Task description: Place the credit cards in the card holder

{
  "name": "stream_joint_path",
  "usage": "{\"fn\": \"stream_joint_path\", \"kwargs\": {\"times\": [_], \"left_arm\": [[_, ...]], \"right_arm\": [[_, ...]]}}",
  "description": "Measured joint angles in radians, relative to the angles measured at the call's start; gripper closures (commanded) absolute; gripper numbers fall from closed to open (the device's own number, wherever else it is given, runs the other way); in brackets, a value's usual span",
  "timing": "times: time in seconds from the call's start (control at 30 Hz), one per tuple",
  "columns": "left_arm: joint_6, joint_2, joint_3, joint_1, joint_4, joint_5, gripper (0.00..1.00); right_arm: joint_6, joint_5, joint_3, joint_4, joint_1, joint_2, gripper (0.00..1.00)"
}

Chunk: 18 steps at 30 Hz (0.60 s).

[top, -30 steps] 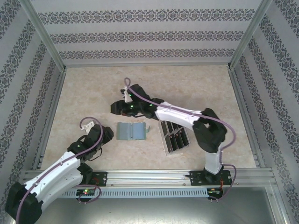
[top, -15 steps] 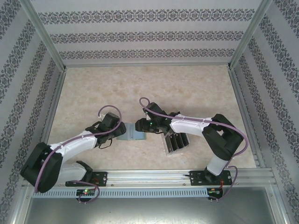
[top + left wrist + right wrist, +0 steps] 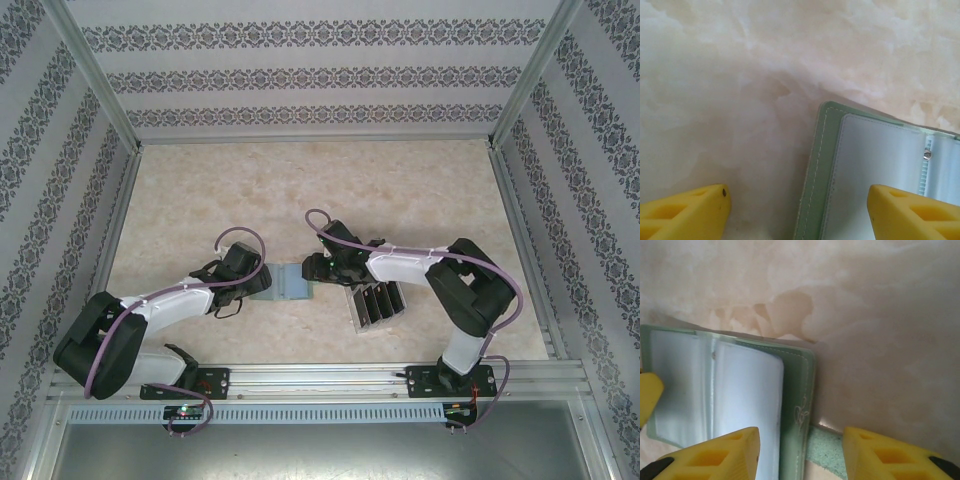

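**A:** Both arms are crowding the holder [image 3: 290, 283]. It's lying open on the tabletop [image 3: 740, 75], clear sleeves facing up.

**B:** The left jaws are standing spread, straddling its stitched outer edge. One side is hanging over a sleeve, the other over bare tabletop. They're pinching nothing.

**A:** It's looking the same opposite. The right jaws are gaping too, with the far edge sitting between them and a green tab [image 3: 825, 455] poking out just below. They're gripping nothing either.

**B:** And nobody's carrying a card. The cards [image 3: 380, 300] are sitting in the tray [image 3: 352, 312], just beside the right jaws, back along that arm.

**A:** So I'm reading this as the setting-up step: the holder is getting steadied and opened before anything is loaded.

**B:** I'm agreeing with that. The next move, I'd say, is asking one side to pin the holder flat. Meanwhile the other is swinging to the tray, nipping a card by its thin edge and squaring it to a sleeve mouth.

**A:** Are you spotting any branding?

**B:** I'm reading no writing anywhere. A small embossed flourish [image 3: 801, 414] is showing near the edge between the right jaws, too faint to tell whether it's lettering. A metal stud [image 3: 927, 154] is glinting at the spine, beyond the left jaws.
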Motion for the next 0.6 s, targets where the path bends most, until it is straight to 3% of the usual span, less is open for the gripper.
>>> {"fn": "stream_joint_path", "kwargs": {"times": [0.27, 0.43, 0.6], "left_arm": [[0.000, -0.011, -0.001, 0.000, 0.000, 0.007, 0.26], [0.000, -0.029, 0.000, 0.000, 0.002, 0.037, 0.26], [0.000, -0.049, 0.022, 0.000, 0.000, 0.060, 0.26]], "right_arm": [[-0.043, 0.015, 0.040, -0.105, 0.000, -0.078, 0.48], [-0.106, 0.083, 0.105, -0.206, 0.000, -0.239, 0.02], [-0.170, 0.164, 0.127, -0.245, -0.019, -0.357, 0.02]]}}
